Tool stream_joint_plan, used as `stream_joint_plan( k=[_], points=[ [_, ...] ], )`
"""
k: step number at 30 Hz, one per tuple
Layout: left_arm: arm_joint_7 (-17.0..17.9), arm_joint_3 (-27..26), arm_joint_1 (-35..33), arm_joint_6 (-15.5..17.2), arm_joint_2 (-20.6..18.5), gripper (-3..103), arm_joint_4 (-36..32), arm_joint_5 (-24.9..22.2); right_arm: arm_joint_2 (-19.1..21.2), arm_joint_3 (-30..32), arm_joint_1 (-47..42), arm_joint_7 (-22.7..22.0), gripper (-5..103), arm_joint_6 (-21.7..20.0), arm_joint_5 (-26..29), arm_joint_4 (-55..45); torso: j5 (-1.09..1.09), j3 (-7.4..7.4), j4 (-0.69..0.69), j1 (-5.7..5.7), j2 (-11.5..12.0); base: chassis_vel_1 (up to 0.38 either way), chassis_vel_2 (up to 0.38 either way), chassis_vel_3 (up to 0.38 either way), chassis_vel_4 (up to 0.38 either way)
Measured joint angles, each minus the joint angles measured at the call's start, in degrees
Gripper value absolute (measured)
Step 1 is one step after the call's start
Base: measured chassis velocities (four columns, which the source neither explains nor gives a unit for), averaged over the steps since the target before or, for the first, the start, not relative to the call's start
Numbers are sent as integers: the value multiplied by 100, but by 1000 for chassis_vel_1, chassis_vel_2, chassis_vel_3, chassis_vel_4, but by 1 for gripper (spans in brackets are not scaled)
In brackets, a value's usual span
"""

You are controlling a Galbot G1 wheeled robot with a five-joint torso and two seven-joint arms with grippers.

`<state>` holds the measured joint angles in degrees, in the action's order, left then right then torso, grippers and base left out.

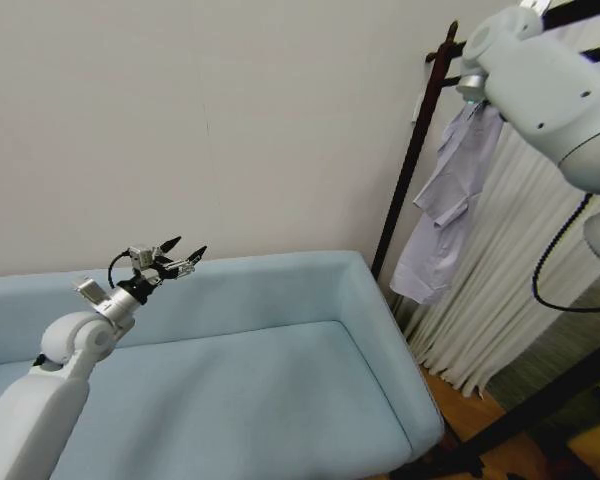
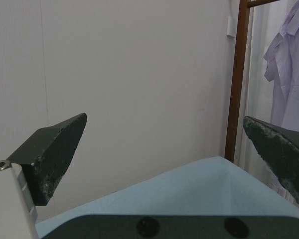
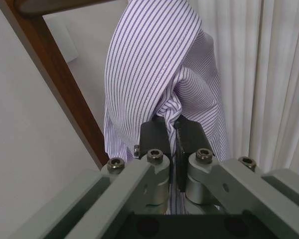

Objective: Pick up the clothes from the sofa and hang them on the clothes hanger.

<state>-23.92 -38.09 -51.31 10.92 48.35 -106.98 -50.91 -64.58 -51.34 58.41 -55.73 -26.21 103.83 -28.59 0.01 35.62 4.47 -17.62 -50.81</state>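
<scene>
The right tool [image 3: 175, 132] is raised beside the clothes rack [image 1: 408, 170]. Its jaws are closed on a bunched fold of the striped shirt [image 3: 159, 59]. The shirt hangs down from this grip, close to the rack's dark wooden post and near its top bar, beyond the right end of the sofa [image 1: 280, 390]. Whether the fabric rests on the bar cannot be determined. The left tool [image 1: 183, 255] is held above the sofa seat, near the backrest, jaws wide apart and holding nothing, well apart from the shirt.
</scene>
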Motion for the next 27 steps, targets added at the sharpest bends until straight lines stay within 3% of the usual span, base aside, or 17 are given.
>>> stream_joint_plan(
  k=[8, 25, 27],
  points=[
    [0, -65, -39, 2, -23, 100, -15, -13, -12, 309, -130, -83, 2, 79, -105, 7, 0, 0, 0, 0, 0, 0, 0, 0, 0],
    [-5, -115, -52, 6, -128, 100, -46, -98, 201, 228, -253, -119, 1, 127, -153, -399, 0, 0, 0, 0, 0, 0, 0, 0, 0],
    [-11, -129, -56, 6, -147, 100, -46, -111, 210, 228, -254, -92, 7, 123, -153, -411, 0, 0, 0, -1, 0, 0, 0, 0, 0]
  ],
)
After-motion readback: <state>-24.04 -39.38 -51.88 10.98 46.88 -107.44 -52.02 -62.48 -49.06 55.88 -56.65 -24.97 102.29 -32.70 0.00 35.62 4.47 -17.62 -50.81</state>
